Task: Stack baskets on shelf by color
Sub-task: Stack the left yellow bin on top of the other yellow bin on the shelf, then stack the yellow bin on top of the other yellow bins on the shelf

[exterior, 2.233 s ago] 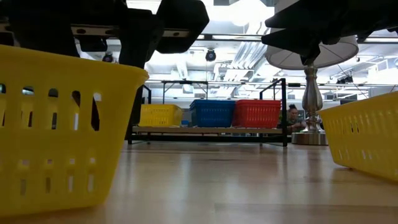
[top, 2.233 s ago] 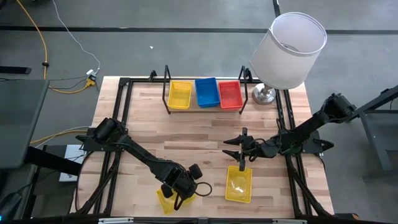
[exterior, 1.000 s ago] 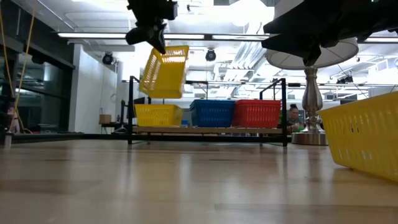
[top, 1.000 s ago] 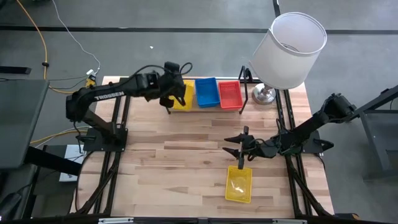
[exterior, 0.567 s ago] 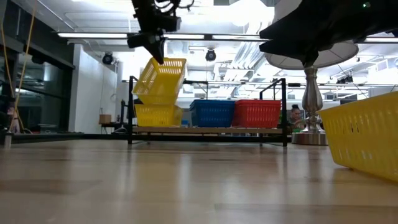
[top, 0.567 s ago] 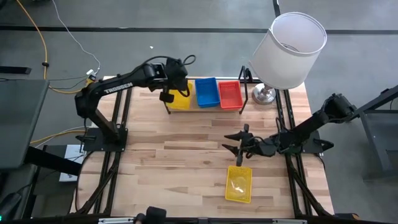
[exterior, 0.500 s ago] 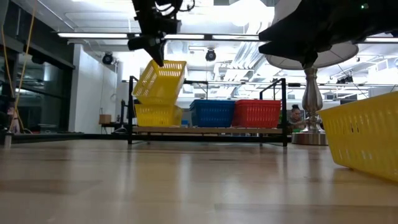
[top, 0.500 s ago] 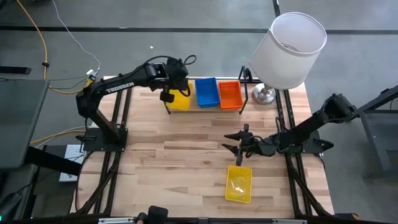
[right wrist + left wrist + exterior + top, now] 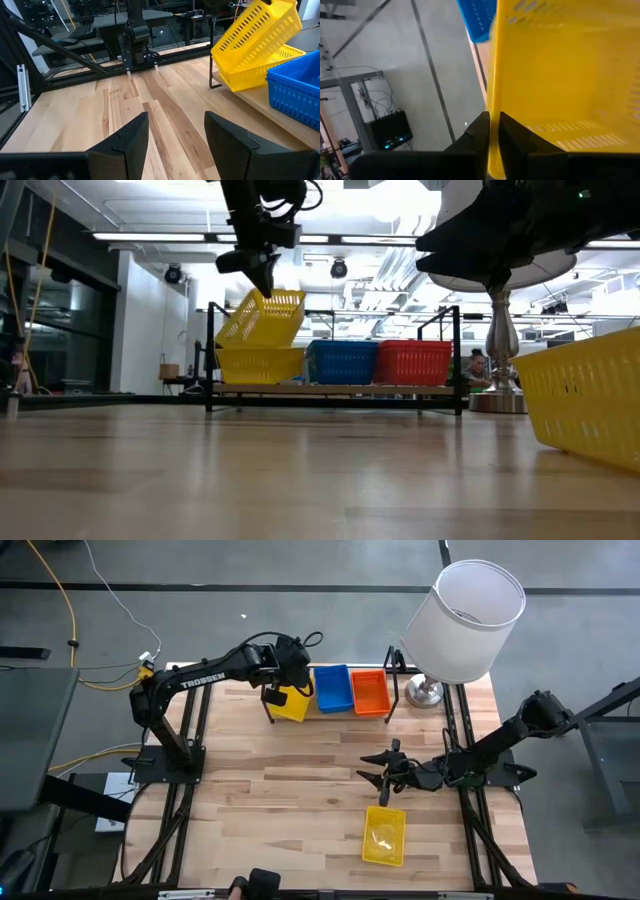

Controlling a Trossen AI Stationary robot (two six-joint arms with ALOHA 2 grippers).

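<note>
The left gripper (image 9: 265,278), fingers clamped on its rim, holds a yellow plastic mesh basket (image 9: 262,317) tilted atop another yellow basket (image 9: 259,365) on the wire-framed wooden shelf (image 9: 335,389). Right gripper (image 9: 383,776) hangs spread near the loose yellow basket.

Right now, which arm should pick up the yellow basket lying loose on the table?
Right. The right gripper hangs open beside the loose yellow basket, while the left gripper is at the shelf, shut on a tilted yellow basket.

Wide bare tabletop (image 9: 290,780) between shelf (image 9: 330,712) and near yellow basket (image 9: 384,835). Big lamp (image 9: 462,622) crowding the shelf's right end.
</note>
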